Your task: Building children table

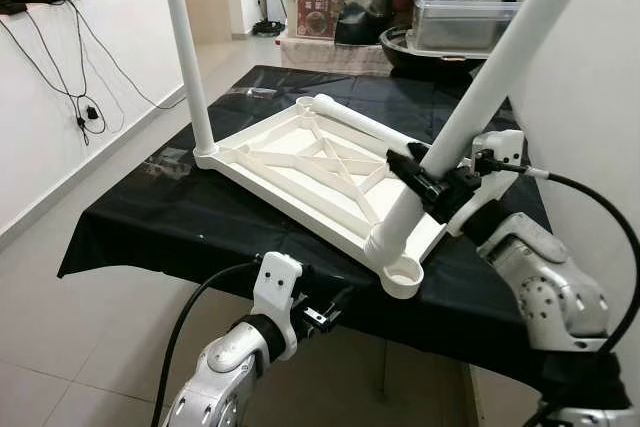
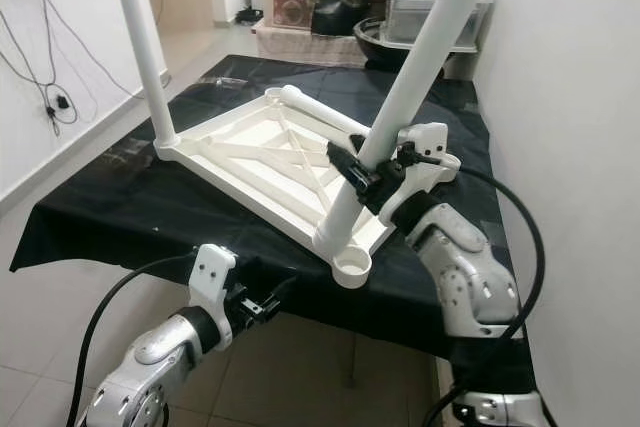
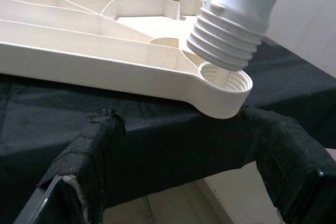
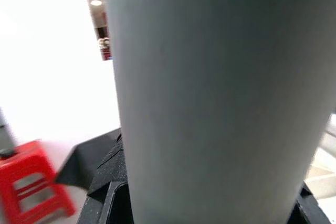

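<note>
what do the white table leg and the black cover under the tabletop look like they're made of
Table leg, held in the right pincer: looks like moulded white plastic, smooth and matte, with screw threads formed at its end. Black cover: a thin sheet, probably plastic or coated fabric, as it wrinkles and shows glossy highlights. Tabletop: same ribbed white plastic.

The long white plastic table leg (image 1: 500,67) clamped between the right gripper (image 1: 432,179) jaws runs out past the top edge of both eye views, so its far end is cut off; in the right wrist view it sits so close between the jaws that it is a grey blur, its side edges still visible; the upright white leg (image 2: 140,47) far from those jaws is cut at the top in the right eye view; the left gripper (image 3: 173,182) fingertips pass the frame's edge in the left wrist view.
</note>
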Robot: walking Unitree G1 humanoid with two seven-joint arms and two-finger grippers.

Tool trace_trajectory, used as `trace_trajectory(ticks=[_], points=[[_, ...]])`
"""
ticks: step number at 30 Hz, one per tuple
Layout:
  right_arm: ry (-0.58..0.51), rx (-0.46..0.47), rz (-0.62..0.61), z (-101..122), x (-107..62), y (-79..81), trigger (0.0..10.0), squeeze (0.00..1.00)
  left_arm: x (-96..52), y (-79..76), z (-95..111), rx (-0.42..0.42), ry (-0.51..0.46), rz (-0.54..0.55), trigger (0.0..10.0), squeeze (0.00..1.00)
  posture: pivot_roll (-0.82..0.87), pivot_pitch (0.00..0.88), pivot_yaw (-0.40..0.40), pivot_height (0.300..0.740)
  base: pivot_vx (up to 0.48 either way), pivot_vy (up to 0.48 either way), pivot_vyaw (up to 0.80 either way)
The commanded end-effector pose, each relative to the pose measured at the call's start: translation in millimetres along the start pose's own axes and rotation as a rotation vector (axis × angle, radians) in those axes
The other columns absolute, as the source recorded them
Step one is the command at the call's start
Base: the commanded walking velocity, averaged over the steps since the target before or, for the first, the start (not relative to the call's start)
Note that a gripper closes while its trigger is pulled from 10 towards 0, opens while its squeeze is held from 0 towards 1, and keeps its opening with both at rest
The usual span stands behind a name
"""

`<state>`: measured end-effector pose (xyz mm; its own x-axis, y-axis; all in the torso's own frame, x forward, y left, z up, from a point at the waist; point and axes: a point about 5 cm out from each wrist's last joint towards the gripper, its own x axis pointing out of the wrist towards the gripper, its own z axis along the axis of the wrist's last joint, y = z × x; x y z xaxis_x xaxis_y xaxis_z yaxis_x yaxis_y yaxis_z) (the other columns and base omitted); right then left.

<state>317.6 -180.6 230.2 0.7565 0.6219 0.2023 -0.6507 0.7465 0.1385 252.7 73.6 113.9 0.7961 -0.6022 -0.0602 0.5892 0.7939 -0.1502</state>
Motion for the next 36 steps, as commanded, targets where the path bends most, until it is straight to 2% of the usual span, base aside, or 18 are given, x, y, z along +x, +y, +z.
trace_trajectory(ticks=[1, 7, 19, 36], points=[[0.001, 0.014, 0.098, 7, 3.8, 0.0, 10.0, 0.00, -5.1, -0.2, 0, -0.017, 0.012, -0.010, 10.0, 0.00, 0.17, 0.000, -0.025, 0.740, 0.000, 0.000, 0.00], [0.024, -0.002, 0.117, 9, 5.5, -5.3, 10.0, 0.00, -7.0, -4.7, 4, -0.028, -0.003, -0.017, 10.0, 0.00, 0.16, 0.000, -0.044, 0.740, 0.000, 0.000, 0.00], [-0.046, -0.024, 0.206, 29, 5.5, 8.0, 10.0, 0.00, -5.1, -0.9, 6, -0.024, 0.011, -0.037, 10.0, 0.00, 0.14, 0.000, 0.016, 0.740, 0.000, 0.000, 0.00], [-0.041, -0.026, 0.238, 27, 5.6, 9.4, 10.0, 0.00, -4.8, -0.6, 7, -0.024, 0.017, -0.042, 10.0, 0.00, 0.13, 0.000, 0.023, 0.740, 0.000, 0.000, 0.00]])
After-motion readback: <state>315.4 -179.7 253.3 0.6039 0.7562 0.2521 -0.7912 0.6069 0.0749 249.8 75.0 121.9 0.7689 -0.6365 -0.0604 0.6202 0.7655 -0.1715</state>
